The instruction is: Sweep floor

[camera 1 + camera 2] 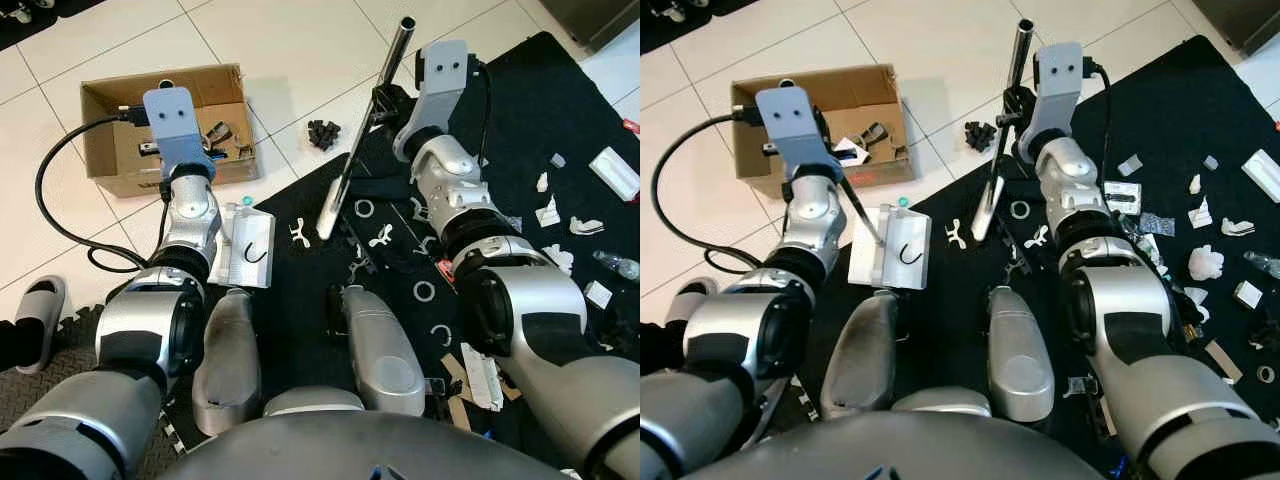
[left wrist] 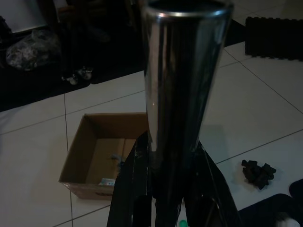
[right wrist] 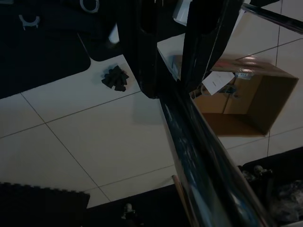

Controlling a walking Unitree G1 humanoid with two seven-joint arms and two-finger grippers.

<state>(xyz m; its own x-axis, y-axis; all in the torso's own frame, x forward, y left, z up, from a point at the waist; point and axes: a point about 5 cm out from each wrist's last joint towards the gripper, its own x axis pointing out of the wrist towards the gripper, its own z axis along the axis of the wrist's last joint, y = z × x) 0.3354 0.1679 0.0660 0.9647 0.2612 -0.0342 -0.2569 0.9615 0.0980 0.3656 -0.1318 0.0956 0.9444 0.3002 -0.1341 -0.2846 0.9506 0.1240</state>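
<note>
Right end effector point(image 1: 385, 100) clamps one broom handle point(image 1: 372, 115); left end effector point(image 1: 845, 195) grips one dustpan point(image 1: 892, 248) on the mat's edge. I count one cardboard box point(image 1: 105, 95). Wrist views add wheels beyond it.

I can't see my left gripper's fingers point(image 2: 132, 189) whole; the picture's bottom edge cuts them off, and the shiny pole point(image 2: 182, 75) runs out the top. The stuff in the cardboard box point(image 1: 110, 100) is too small for me to tell. My right arm point(image 1: 450, 190) hides part of the black mat point(image 1: 560, 100). A grey slipper point(image 1: 38, 318) is partly cut off.
</note>
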